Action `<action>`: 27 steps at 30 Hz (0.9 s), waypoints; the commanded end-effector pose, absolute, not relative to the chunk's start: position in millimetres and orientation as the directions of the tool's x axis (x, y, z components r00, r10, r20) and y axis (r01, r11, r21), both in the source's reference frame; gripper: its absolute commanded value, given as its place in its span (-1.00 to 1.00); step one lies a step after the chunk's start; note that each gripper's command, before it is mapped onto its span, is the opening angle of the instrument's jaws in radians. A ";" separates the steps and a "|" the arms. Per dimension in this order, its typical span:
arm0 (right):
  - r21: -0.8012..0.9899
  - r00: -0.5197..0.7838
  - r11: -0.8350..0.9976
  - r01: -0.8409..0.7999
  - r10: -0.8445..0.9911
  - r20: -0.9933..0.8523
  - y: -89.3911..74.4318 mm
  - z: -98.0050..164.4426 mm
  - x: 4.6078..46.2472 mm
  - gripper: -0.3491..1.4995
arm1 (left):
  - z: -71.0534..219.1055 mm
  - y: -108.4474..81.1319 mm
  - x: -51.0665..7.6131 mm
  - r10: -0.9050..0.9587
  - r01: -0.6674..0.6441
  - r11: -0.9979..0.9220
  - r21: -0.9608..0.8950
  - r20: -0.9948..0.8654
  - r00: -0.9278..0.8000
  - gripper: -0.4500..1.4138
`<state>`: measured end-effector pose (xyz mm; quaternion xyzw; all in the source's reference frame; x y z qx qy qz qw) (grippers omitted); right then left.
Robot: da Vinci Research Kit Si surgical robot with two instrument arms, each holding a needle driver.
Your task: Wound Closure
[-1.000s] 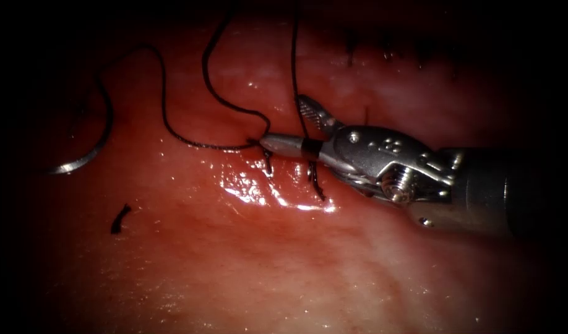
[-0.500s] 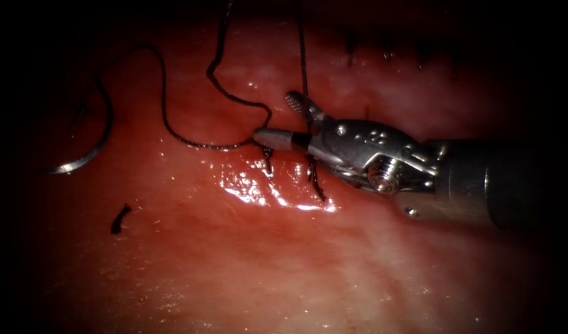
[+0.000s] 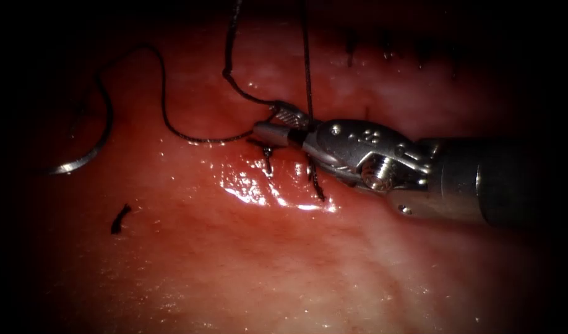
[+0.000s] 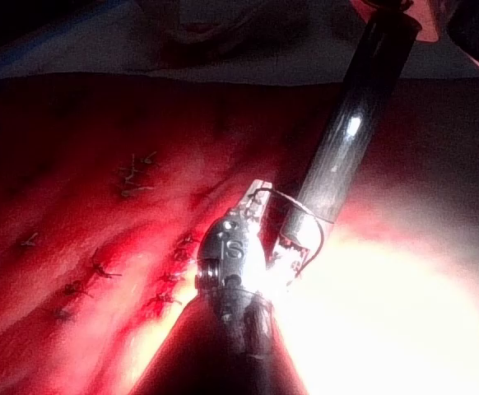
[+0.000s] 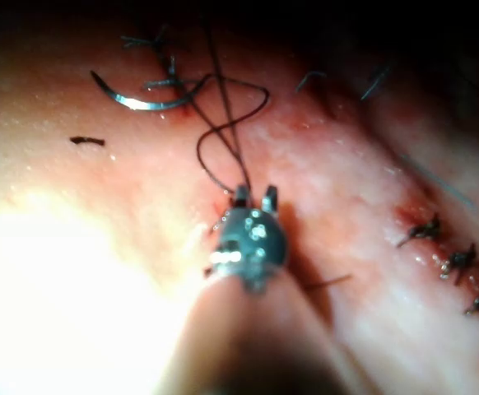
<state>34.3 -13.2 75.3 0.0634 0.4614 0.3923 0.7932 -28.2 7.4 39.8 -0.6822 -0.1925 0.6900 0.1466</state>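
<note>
My right gripper (image 3: 279, 124) sits just above the two stitches (image 3: 267, 162) in the tissue (image 3: 309, 266). Its jaws are only narrowly apart, with the thread (image 3: 163, 105) lying right at them. In the right wrist view there is a gap between the two tips, so I judge them not closed on anything yet. One strand rises straight up from the jaws. Another curls off to the endoscope view's left, loops up and comes down to the needle (image 3: 80, 162).

The needle lies flat on the tissue, free of it, far to the left of the stitches and well apart from my right gripper. Its curve opens upward, its long axis roughly across my shaft's reach.

My left gripper (image 4: 258, 191) shows beside the glare in its wrist view, with thread at its jaw tip — what it holds I cannot tell.

A cut end of thread (image 3: 120, 218) lies below the needle, and red fluid (image 3: 253, 185) shines beside the stitches.
</note>
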 end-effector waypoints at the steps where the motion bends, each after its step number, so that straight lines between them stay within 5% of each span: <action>1: 0.466 0.259 0.681 -0.564 0.682 -0.684 -13.2 75.3 35.0 -0.56 | 40.2 7.5 -28.9 0.462 0.060 -0.885 -0.462 -0.887 -0.027 -1.00; 7: 0.464 0.252 0.683 -0.563 0.678 -0.691 -13.1 74.9 35.1 -0.55 | 40.5 7.3 -29.1 0.458 0.061 -0.886 -0.459 -0.888 -0.027 -1.00; 12: 0.453 0.262 0.695 -0.559 0.666 -0.699 -13.1 74.8 35.1 -1.00 | 40.6 7.0 -29.1 0.456 0.063 -0.887 -0.457 -0.889 -0.030 -1.00; 23: 0.397 0.292 0.721 -0.568 0.627 -0.722 -13.1 74.8 34.7 -1.00 | 40.6 6.6 -29.0 0.453 0.071 -0.888 -0.454 -0.891 -0.028 -1.00; 24: 0.395 0.295 0.727 -0.562 0.623 -0.725 -13.1 74.8 34.7 -0.64 | 40.6 6.6 -29.0 0.453 0.072 -0.888 -0.454 -0.891 -0.028 -1.00; 26: 0.401 0.296 0.735 -0.547 0.618 -0.728 -12.8 74.9 34.8 0.64 | 40.5 6.8 -28.8 0.454 0.074 -0.887 -0.455 -0.890 -0.026 -1.00; 27: 0.404 0.297 0.735 -0.544 0.619 -0.727 -12.7 74.9 34.8 0.89 | 40.5 6.9 -28.7 0.455 0.076 -0.887 -0.455 -0.890 -0.026 -1.00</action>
